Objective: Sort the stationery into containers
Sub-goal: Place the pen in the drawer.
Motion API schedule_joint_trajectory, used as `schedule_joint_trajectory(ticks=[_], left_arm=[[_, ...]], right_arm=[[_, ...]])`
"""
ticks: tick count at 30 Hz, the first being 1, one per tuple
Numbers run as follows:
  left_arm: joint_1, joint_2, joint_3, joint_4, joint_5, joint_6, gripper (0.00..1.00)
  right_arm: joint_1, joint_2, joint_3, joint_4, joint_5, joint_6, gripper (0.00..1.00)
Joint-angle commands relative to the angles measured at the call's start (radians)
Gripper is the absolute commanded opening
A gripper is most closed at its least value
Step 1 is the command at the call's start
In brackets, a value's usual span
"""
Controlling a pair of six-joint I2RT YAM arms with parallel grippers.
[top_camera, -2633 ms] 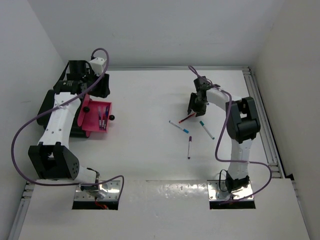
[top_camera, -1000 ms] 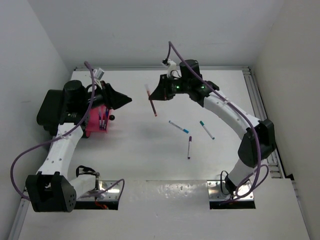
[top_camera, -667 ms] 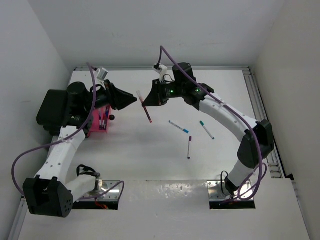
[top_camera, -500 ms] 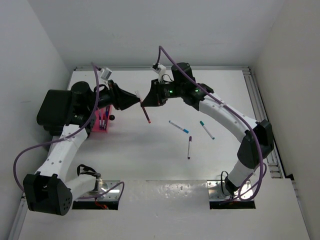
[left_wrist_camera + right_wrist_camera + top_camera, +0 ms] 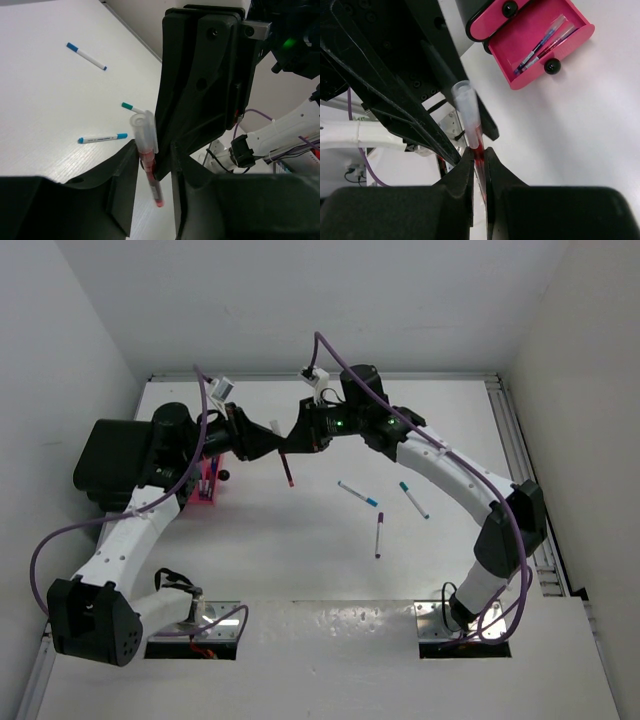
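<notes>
This is a robotics lab test cell. A white worktop (image 5: 300,570) is boxed in by plain white walls (image 5: 300,300). Aluminium rails (image 5: 510,430) edge it, and two cabled arms (image 5: 130,530) are bolted to metal plates (image 5: 215,618).

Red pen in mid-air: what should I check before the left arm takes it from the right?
1. Right gripper shut on the thin red clear-capped pen: ok.
2. Pen between the left gripper fingers: ok.
3. Left fingers clamped on it: not ok, gaps show either side.
4. Small pink rectangular tray has pens in it: ok.
5. Three loose white pens lie apart from both arms: ok.
</notes>
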State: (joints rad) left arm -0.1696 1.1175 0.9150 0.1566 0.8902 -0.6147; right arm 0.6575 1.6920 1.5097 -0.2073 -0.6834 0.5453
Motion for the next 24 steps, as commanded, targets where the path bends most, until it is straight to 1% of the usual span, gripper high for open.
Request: schedule_joint_trajectory(ticks=[1,3,4,5,6,7,9,12,13,14,15,17,18,19,22,23,24], left_arm=[[-0.004,-0.005,0.009,0.027,-0.025,0.001,0.34],[0.002,-0.016,-0.004,0.063,-0.019,-0.028,0.26],[0.013,-0.019,-0.013,0.087,-0.013,-0.043,0.24],[0.019,-0.024,-0.037,0.11,-0.005,-0.084,0.2],[0.024,-0.03,-0.048,0.16,0.01,-0.104,0.18],[0.033,-0.033,-0.057,0.178,0.016,-0.123,0.16],[0.039,-0.035,-0.073,0.202,0.032,-0.152,0.1],[0.059,-0.041,-0.077,0.196,0.041,-0.157,0.02],[0.076,-0.042,-0.077,0.189,0.042,-0.145,0.0],[0.085,-0.045,-0.065,0.146,0.041,-0.131,0.0],[0.096,-0.047,-0.056,0.121,0.042,-0.116,0.0],[0.134,-0.038,-0.025,0.04,0.056,-0.062,0.0],[0.159,-0.033,-0.013,0.011,0.065,-0.019,0.0],[0.169,-0.028,-0.002,-0.036,0.072,0.001,0.0],[0.243,-0.007,0.03,-0.094,0.105,0.07,0.0],[0.255,0.008,0.039,-0.15,0.108,0.101,0.0],[0.284,0.021,0.085,-0.222,0.101,0.19,0.0]], right_arm=[[0.017,-0.02,0.044,0.072,-0.028,0.001,0.0],[0.017,-0.02,0.041,0.074,-0.028,0.002,0.0],[0.016,-0.02,0.038,0.074,-0.027,0.002,0.0],[0.016,-0.02,0.035,0.074,-0.027,0.001,0.0],[0.016,-0.023,0.032,0.074,-0.025,0.001,0.0],[0.013,-0.023,0.026,0.077,-0.024,0.002,0.0],[0.008,-0.026,0.021,0.085,-0.022,0.011,0.0],[-0.001,-0.028,0.017,0.085,-0.019,0.025,0.0],[-0.004,-0.028,0.015,0.085,-0.019,0.028,0.07],[-0.01,-0.031,0.014,0.085,-0.019,0.03,0.13],[-0.022,-0.035,0.011,0.085,-0.019,0.036,0.25],[-0.038,-0.04,0.0,0.085,-0.019,0.041,0.35],[-0.051,-0.048,-0.011,0.086,-0.019,0.047,0.42],[-0.061,-0.049,-0.016,0.089,-0.019,0.048,0.45],[-0.09,-0.06,-0.037,0.094,-0.021,0.054,0.49],[-0.102,-0.061,-0.042,0.091,-0.021,0.05,0.5],[-0.108,-0.061,-0.048,0.082,-0.019,0.045,0.51]])
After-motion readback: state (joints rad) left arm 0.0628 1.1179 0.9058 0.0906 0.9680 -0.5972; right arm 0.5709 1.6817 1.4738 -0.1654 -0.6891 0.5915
